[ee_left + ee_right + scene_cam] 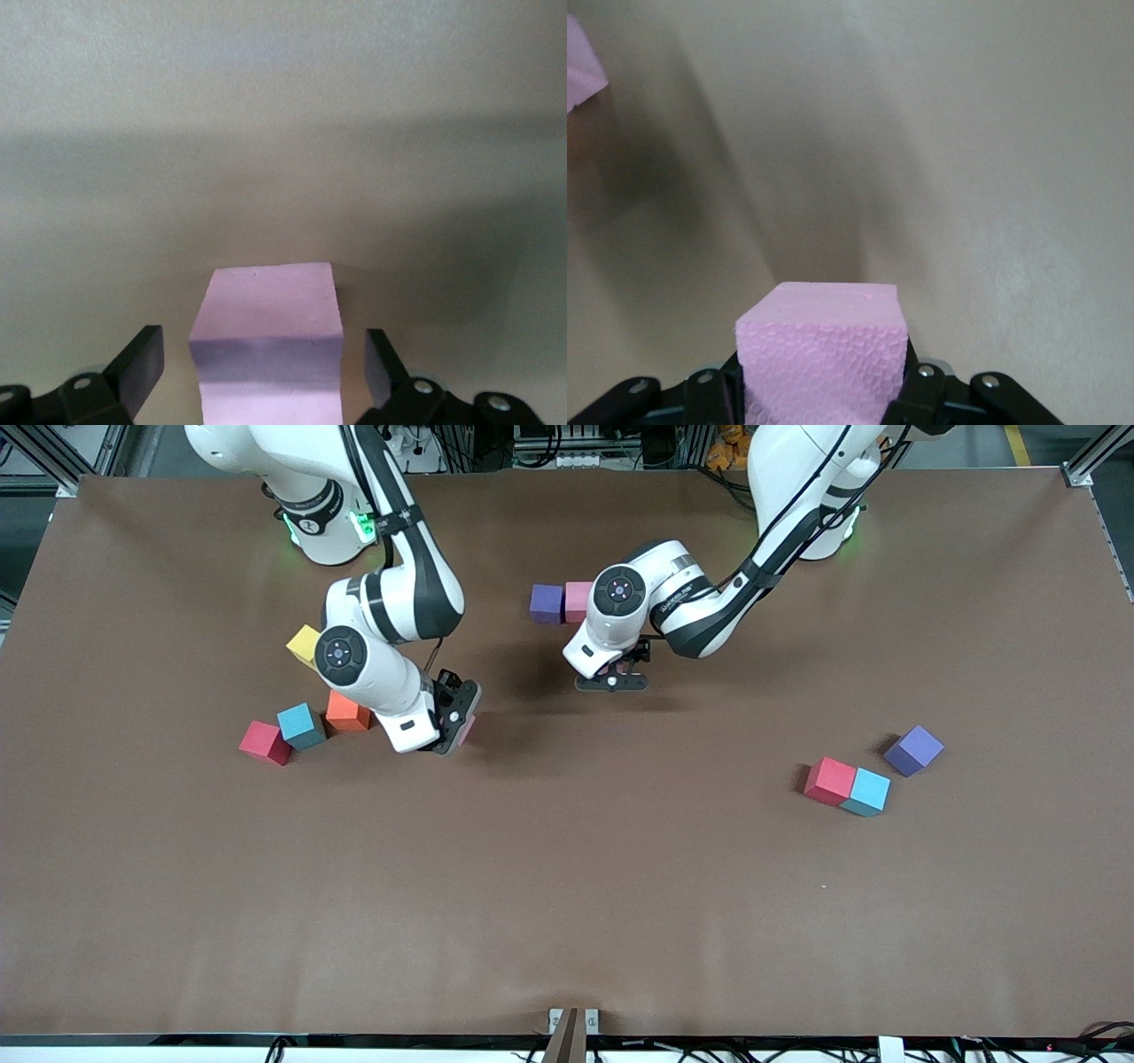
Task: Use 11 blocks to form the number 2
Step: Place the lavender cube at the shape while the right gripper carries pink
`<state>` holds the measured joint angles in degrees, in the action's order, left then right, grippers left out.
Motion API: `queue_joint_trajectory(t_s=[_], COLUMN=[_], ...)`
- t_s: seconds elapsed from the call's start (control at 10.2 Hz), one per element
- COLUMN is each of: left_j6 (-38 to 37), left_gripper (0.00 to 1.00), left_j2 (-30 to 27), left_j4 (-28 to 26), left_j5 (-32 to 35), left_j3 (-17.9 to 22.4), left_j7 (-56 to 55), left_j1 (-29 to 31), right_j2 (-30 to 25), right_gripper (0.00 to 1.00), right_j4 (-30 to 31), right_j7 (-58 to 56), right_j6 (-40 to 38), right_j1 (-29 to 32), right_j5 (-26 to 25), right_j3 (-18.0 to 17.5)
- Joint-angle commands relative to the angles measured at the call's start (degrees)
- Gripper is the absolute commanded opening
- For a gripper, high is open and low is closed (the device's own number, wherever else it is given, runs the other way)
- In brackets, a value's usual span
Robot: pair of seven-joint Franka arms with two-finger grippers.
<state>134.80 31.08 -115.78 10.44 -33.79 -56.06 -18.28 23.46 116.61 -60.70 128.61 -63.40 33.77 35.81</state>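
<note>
The left gripper [266, 376] stood low over the table [567, 921] near its edge by the robots' bases, jaws apart on either side of a pale pink block [266, 345] without touching it, beside a purple block [547, 603] and a pink block [578, 600] that touched. The right gripper [824, 390] was clamped on another pink block [822, 359], toward the right arm's end, near an orange block [346, 713], a blue block [300, 725], a red block [264, 742] and a yellow cube [304, 644]. Toward the left arm's end lay a second red block [829, 780] touching a light blue block [866, 791], a second purple block [913, 749] just beside them.
</note>
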Motion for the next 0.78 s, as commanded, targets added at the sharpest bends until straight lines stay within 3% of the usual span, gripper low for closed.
queue_joint_trajectory(t_s=[0.0, 0.29, 0.49, 0.69], left_j6=[-1.5, -2.2, -2.2, -2.2], left_gripper=[1.0, 1.0, 1.0, 1.0], left_j2=[-5.1, -11.6, -13.1, -12.9], left_j4=[-0.7, -0.2, 0.7, 2.8], left_j5=[1.5, 1.3, 1.6, 1.7], left_j3=[-0.1, 0.9, 5.3, 6.4], left_j7=[-1.6, -1.7, -0.4, 1.9], left_j1=[2.1, 6.2, 8.0, 11.4], right_j2=[-0.9, 0.6, 1.9, 4.0], right_gripper=[0.0, 0.0, 0.0, 0.0], right_j4=[1.6, 3.2, 3.2, 2.6], right_j7=[-4.2, -4.7, -4.6, -4.3], right_j6=[2.2, 9.8, 12.3, 14.8], right_j1=[-4.3, -10.9, -14.9, -18.0], right_j5=[-0.5, -0.5, -0.1, 0.4], right_j3=[0.2, 0.1, 0.1, 0.1])
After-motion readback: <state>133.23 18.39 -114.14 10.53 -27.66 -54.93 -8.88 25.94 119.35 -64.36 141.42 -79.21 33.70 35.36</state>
